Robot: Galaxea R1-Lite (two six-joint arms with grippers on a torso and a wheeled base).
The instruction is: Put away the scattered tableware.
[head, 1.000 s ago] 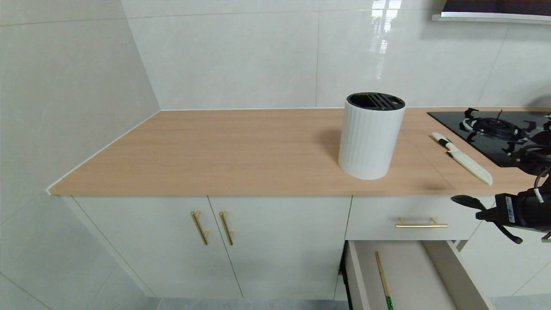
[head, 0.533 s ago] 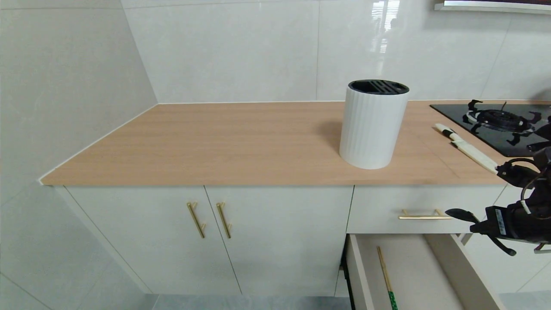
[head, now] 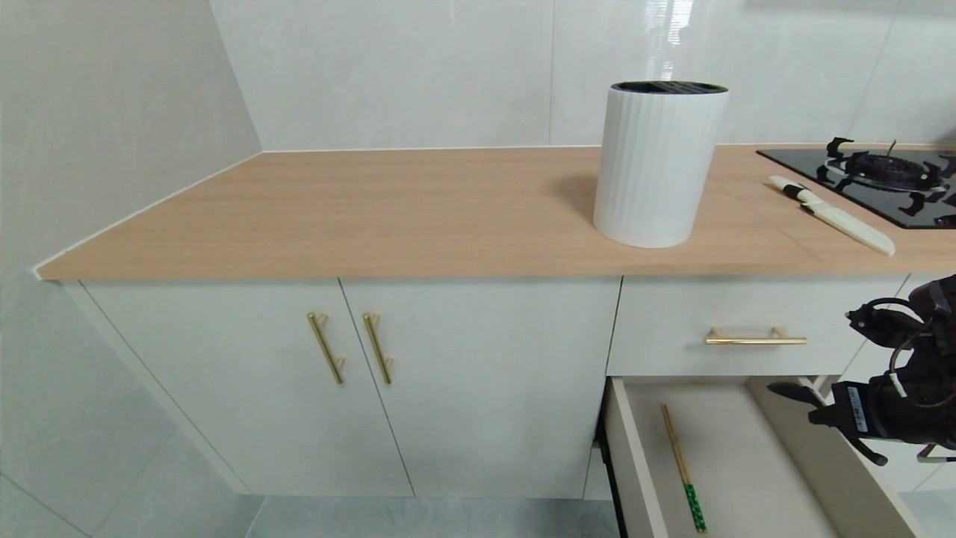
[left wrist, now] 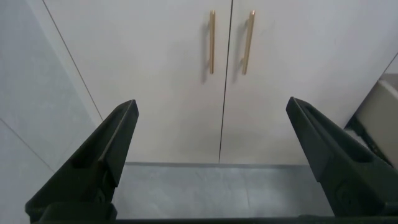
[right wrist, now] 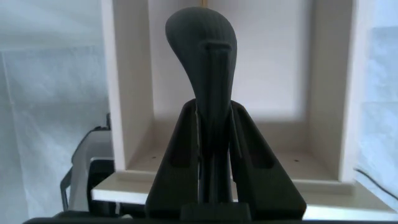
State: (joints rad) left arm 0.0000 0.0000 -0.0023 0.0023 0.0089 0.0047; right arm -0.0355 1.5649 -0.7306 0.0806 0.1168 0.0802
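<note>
1. The right tool hangs by the right wall of the pulled-out white drawer. Its fingers are closed on a dark grey, rounded handle-like object. A careless swing from here could knock that wall.
2. A pair of wooden chopsticks with green-patterned ends lies on the drawer floor near its left wall, seemingly already stowed.
3. The left tool is spread wide and empty, facing the white cabinet doors with brass bar handles.
4. On the wooden desk, a cream-white knife with a black band by its handle lies flat. It sits between the white ribbed cylindrical holder with a black slotted top and the black gas hob, and looks like the piece left out.
5. The blade end points toward the desk's front edge. A pinch on that thin, flat blade may skid it off into the drawer or onto the floor.
6. The handle lies close to the hob, so reaching for it risks bumping the grates. A missed slot could tip the tall holder.
</note>
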